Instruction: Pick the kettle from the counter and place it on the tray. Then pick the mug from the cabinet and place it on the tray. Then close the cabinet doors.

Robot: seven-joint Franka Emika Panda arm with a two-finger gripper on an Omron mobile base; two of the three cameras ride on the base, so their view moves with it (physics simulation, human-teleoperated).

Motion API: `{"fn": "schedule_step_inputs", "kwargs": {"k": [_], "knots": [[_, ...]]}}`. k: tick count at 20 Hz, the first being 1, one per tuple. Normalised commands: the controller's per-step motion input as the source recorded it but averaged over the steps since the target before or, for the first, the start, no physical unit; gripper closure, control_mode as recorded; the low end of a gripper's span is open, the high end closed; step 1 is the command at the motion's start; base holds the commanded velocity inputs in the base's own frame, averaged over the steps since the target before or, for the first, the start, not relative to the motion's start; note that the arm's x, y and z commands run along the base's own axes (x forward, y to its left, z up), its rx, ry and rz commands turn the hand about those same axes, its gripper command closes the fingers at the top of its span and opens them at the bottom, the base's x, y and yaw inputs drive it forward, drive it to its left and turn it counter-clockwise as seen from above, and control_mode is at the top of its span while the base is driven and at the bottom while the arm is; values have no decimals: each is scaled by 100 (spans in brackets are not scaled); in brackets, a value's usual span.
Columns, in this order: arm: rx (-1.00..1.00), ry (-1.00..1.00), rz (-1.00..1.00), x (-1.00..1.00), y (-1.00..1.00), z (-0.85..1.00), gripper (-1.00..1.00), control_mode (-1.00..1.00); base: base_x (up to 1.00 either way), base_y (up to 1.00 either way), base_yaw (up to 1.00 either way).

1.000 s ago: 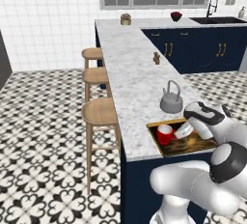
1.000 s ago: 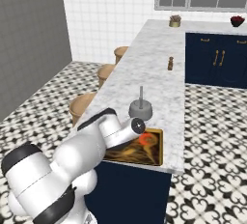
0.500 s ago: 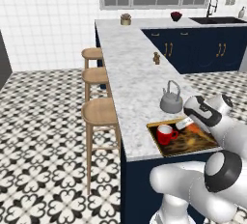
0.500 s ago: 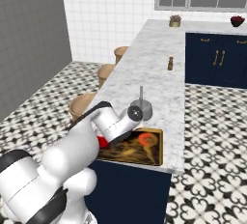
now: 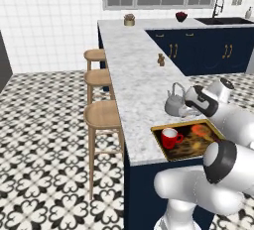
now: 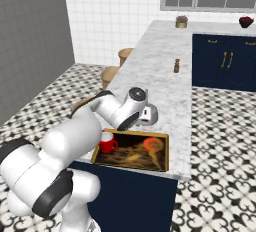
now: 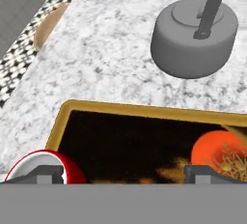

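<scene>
Rising from the tray (image 5: 211, 147), the arm has swung its claw (image 7: 123, 172) toward the kettle (image 5: 174, 104), which sits on the worktop (image 5: 134, 70) just beyond the tray's far rim. Its jaws stand wide apart, holding nothing. The mug (image 5: 170, 137) rests on the tray's left end.

Glossy white rounded arm (image 5: 198, 194) segments, dark joint bands, small dark claw (image 7: 123, 172) tips
</scene>
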Motion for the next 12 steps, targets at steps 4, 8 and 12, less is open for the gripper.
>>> {"fn": "schedule_step_inputs", "kwargs": {"k": [4,8,12], "knots": [[11,19,-16,38,-18,40,-100,-100,0,0,0],[6,2,-9,36,-31,27,-100,-100,0,0,0],[0,0,-6,45,-24,8,-100,-100,0,0,0]]}}
